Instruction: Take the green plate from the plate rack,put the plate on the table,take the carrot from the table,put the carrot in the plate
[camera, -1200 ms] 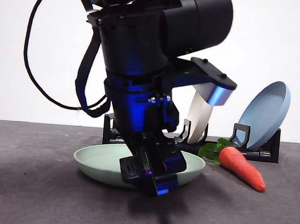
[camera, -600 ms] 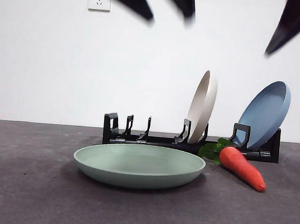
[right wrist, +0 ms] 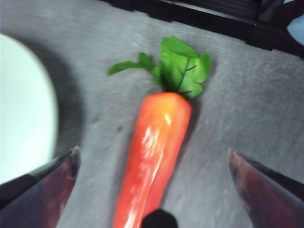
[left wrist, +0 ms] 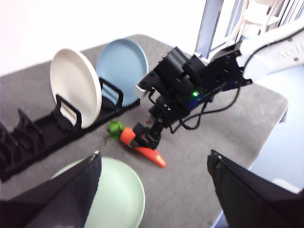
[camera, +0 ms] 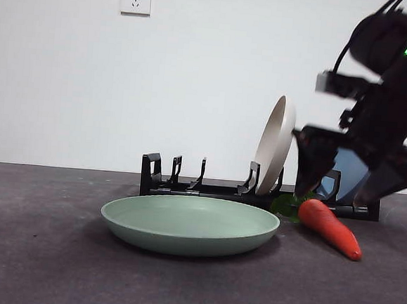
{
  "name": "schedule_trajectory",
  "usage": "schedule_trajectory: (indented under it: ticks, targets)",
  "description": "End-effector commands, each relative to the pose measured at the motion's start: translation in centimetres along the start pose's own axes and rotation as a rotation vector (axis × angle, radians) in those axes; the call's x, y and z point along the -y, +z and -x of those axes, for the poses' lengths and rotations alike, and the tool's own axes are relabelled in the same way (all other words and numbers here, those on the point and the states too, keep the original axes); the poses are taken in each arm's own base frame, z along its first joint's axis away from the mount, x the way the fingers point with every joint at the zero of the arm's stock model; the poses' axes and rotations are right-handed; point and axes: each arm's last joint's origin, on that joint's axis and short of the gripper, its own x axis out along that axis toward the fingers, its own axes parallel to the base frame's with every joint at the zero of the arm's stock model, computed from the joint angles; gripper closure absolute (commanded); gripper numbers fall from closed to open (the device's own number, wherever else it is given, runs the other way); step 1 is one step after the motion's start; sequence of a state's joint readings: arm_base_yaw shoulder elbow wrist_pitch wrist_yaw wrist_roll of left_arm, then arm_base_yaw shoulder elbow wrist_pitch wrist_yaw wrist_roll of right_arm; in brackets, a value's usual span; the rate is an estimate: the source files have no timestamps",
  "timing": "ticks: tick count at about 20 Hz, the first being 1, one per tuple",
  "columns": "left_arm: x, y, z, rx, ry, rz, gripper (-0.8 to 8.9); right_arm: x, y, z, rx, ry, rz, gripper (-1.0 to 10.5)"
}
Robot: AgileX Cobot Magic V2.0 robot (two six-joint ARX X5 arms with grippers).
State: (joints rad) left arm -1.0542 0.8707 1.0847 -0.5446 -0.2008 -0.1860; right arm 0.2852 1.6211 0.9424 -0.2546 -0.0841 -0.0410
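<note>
The green plate [camera: 189,225] lies flat on the table [camera: 39,266] in front of the plate rack [camera: 207,189]. The carrot [camera: 329,228] lies to the plate's right, its leaves toward the rack. My right gripper [camera: 334,199] is open and hangs just above the carrot's thick end. In the right wrist view the carrot [right wrist: 154,137] lies between the jaws of the right gripper [right wrist: 153,151], apart from both. My left gripper [left wrist: 154,156] is open and empty, high above the table. From there I see the plate [left wrist: 111,192], the carrot [left wrist: 142,148] and the right gripper [left wrist: 147,137].
A cream-white plate [camera: 275,147] stands upright in the rack. A blue plate [camera: 350,170] leans at the rack's right end, partly hidden behind the right arm. The rack's left slots hold nothing. The table's right edge [left wrist: 280,102] is well beyond the carrot.
The left arm let go of the green plate and rose out of the front view. The right arm came down from the top right to just above the carrot.
</note>
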Motion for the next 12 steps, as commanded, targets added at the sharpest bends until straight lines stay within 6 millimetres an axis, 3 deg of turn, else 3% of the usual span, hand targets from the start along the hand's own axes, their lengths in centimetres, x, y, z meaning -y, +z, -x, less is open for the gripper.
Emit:
schedule_trajectory:
  ticks: [1,5,9,12]
  targets:
    - [0.0,-0.3,0.0,-0.030,0.004,0.018,4.37,0.0,-0.2,-1.5,-0.012,-0.012,-0.006,3.6]
    - [-0.1,-0.4,0.0,-0.038,0.006,0.018,4.37,0.1,-0.7,-3.1,-0.036,-0.010,-0.037,5.3]
    - [-0.1,-0.4,0.0,-0.037,0.011,0.016,4.37,0.1,-0.7,-3.2,-0.039,-0.001,-0.042,9.2]
    - [-0.1,-0.5,0.0,-0.045,0.015,0.014,4.37,0.1,-0.7,-3.1,-0.043,0.000,-0.044,9.6]
